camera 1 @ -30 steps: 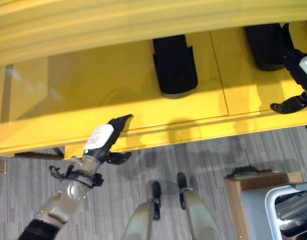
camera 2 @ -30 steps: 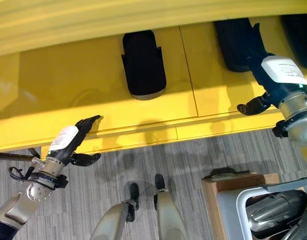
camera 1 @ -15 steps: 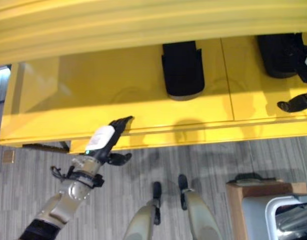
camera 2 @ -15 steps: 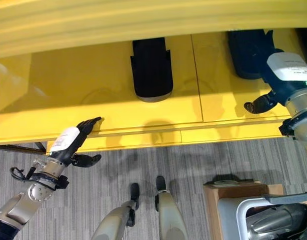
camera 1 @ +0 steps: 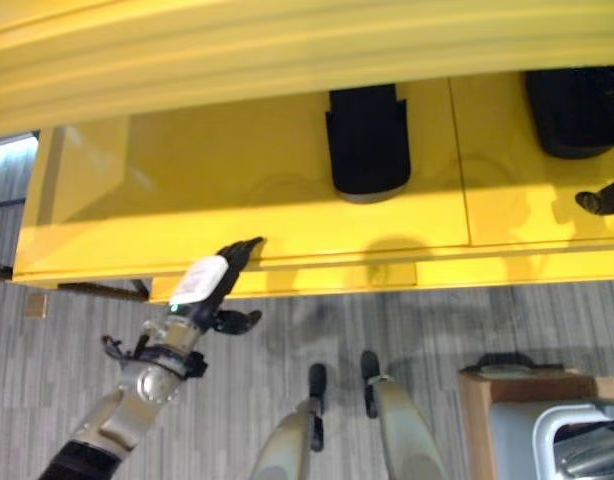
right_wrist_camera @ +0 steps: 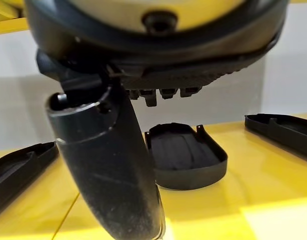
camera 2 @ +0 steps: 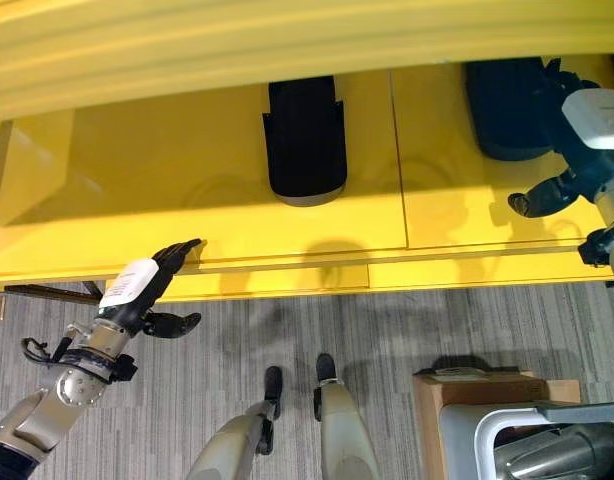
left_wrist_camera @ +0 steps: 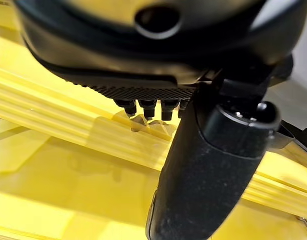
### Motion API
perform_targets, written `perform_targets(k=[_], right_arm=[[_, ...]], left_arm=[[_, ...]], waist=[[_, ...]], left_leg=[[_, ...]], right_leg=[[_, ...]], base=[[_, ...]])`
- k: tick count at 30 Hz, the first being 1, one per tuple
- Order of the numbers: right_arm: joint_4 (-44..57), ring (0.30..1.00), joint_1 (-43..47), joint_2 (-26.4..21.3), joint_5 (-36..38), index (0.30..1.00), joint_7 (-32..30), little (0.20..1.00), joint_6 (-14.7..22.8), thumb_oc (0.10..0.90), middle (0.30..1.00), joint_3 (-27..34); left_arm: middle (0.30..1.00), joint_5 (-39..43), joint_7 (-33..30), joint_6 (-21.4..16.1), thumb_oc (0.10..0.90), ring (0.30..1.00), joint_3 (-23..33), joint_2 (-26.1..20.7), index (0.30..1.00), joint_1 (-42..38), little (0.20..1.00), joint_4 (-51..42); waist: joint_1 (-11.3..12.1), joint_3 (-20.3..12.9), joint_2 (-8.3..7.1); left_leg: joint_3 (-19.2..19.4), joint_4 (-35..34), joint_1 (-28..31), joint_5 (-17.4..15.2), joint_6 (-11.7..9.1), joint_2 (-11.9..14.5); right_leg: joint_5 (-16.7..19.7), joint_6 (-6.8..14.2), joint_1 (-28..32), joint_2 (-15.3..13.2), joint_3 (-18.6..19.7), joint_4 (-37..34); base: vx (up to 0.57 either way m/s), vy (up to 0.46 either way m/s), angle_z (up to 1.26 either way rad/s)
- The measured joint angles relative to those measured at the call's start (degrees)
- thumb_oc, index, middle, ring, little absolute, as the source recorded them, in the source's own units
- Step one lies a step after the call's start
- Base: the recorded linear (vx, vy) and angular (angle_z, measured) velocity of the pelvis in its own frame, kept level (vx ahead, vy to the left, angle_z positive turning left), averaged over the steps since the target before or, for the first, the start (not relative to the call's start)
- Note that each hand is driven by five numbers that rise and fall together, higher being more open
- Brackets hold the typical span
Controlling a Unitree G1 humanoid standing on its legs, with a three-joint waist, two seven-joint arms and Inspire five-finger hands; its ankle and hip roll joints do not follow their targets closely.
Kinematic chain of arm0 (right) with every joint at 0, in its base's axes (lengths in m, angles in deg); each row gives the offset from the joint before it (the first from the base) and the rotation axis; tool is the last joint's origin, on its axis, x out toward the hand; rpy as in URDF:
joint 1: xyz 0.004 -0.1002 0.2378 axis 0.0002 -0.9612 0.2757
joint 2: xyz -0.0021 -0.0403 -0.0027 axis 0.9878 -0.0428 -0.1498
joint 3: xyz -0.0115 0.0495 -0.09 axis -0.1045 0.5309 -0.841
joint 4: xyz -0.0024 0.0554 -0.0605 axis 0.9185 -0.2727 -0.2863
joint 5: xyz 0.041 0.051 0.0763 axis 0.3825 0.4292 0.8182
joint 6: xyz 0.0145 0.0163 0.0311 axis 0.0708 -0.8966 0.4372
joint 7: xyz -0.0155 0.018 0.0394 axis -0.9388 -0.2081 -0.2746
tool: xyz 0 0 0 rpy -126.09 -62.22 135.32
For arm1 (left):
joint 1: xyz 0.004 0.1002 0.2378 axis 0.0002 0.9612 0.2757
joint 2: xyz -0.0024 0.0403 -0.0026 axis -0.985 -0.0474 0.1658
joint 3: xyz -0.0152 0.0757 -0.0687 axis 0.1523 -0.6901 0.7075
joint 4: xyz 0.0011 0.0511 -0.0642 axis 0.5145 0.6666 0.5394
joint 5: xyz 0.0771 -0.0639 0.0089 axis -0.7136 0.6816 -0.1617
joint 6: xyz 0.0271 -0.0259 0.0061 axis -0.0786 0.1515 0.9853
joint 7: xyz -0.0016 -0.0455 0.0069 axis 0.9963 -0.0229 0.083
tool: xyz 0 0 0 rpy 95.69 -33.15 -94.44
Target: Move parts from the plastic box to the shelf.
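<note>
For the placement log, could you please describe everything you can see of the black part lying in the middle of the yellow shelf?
The black part is a shallow, matte, plastic-looking tray shape: one end rounded with a paler rim edge, the other squared with small notches on its sides. It lies flat on the glossy yellow shelf, rounded end towards the front edge, just left of a seam between shelf panels. Nothing touches it; the right hand is open, off to its right near another dark part.

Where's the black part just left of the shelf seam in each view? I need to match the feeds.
Left eye view: black part at the back of the yellow shelf, upper centre.
Right eye view: same part, upper centre.
Left wrist view: left hand at the shelf's front edge, short of the part.
Right wrist view: past the right hand, the part across the seam.
Shared landmark: the seam, on the part's right.
</note>
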Motion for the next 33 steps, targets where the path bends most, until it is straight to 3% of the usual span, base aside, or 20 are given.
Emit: perform_targets(k=[15,18,20,33], right_arm=[[-1.51,1.0,-5.09,0.04,0.03,1.0,-0.09,1.0,0.54,0.9,1.0,1.38],[-1.51,1.0,-5.1,0.03,-0.01,1.0,-0.11,1.0,0.53,0.9,1.0,1.56],[-1.5,1.0,-5.09,0.04,-0.42,1.0,-0.38,1.0,0.49,0.9,1.0,1.68],[-1.69,1.0,-3.94,0.46,-4.51,1.0,-1.27,1.0,0.93,0.9,1.0,-1.16]], left_arm=[[1.0,0.02,-0.06,-0.01,0.9,1.0,-2.87,0.48,1.0,-0.07,1.0,0.75],[1.0,0.01,-0.13,-0.07,0.9,1.0,-3.46,0.57,1.0,-0.18,1.0,0.75],[1.0,0.01,-0.17,-0.07,0.9,1.0,-4.17,1.15,1.0,-0.57,1.0,0.77],[1.0,-0.05,-0.89,-0.1,0.9,1.0,-4.95,2.53,1.0,-0.46,1.0,0.69]], waist=[[0.19,-0.13,0.22],[0.19,-0.4,0.56],[0.19,-0.73,1.1],[0.26,-0.99,1.54]], left_leg=[[1.93,0.92,0.47,-0.79,-1.05,1.52],[1.69,0.67,0.71,-1.32,-2.05,3.6],[1.74,-0.04,0.75,-0.57,-3.19,3.48],[1.44,-0.3,0.65,0.13,-3.49,3.54]], right_leg=[[-2.82,-2.94,-0.85,-1.17,-1.61,4.34],[-3.29,-2.43,-1.7,-1.36,-1.61,5.63],[-3.39,-2.1,-2.4,-1.7,-1.6,6.21],[-3.35,-1.52,-2.6,-1.6,-1.75,6.23]], base=[[-0.01,-0.024,0.07],[0.0,0.0,0.01],[-0.01,0.001,0.04],[0.0,0.0,0.0]])
